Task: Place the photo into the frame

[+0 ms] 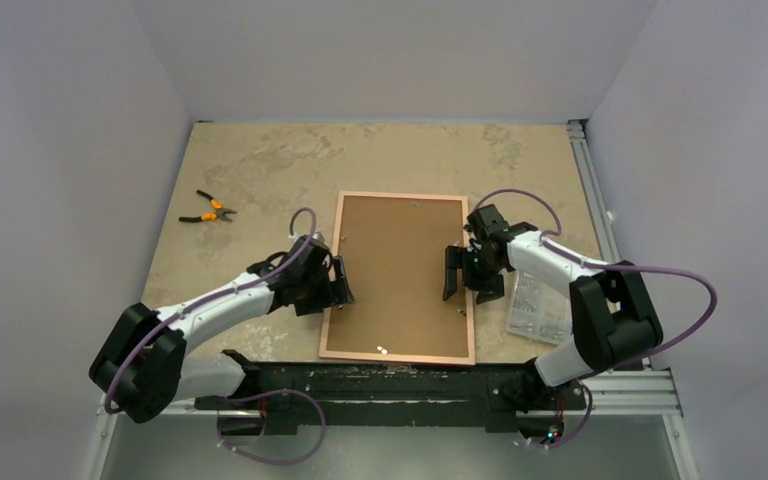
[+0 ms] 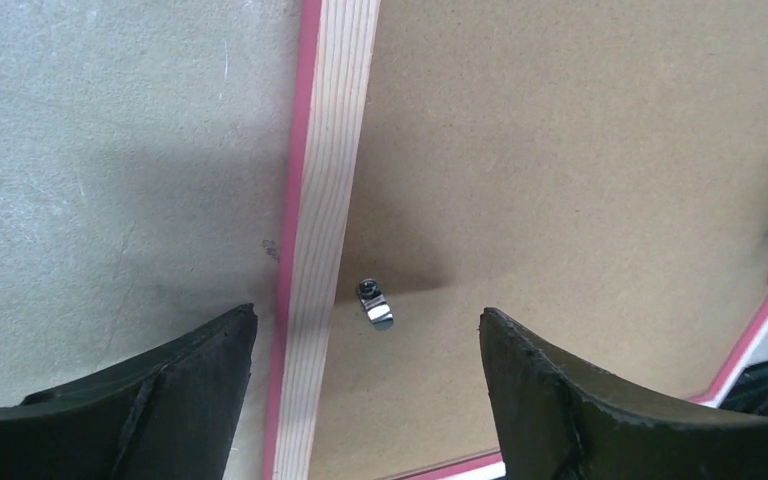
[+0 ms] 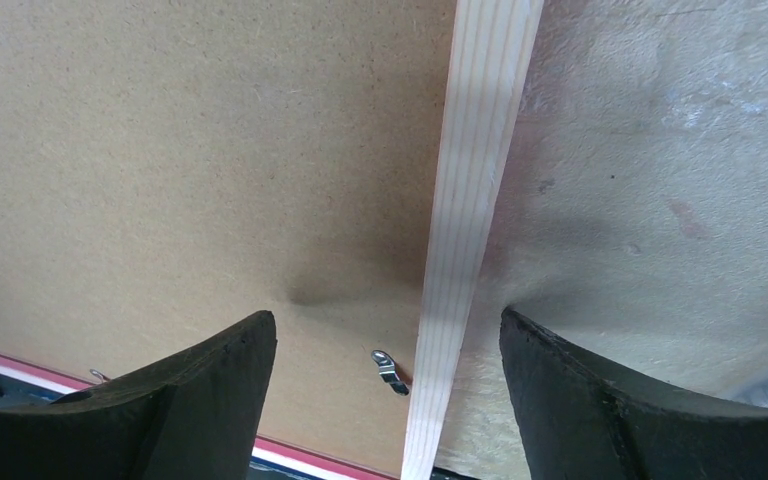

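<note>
The frame (image 1: pixel 398 197) lies face down in the middle of the table, its pale wood back up and pink border at the edges. The brown backing board (image 1: pixel 400 270) sits in it and covers the inside. The photo is hidden. My left gripper (image 1: pixel 340 281) is open over the frame's left rail (image 2: pixel 325 230), its jaws straddling the rail and a small metal turn clip (image 2: pixel 375 305). My right gripper (image 1: pixel 454 274) is open over the right rail (image 3: pixel 470 220), with another turn clip (image 3: pixel 390 372) between its jaws.
Orange-handled pliers (image 1: pixel 207 210) lie at the far left of the table. A clear plastic compartment box lies right of the frame under the right arm. A black rail (image 1: pixel 400 385) runs along the near table edge.
</note>
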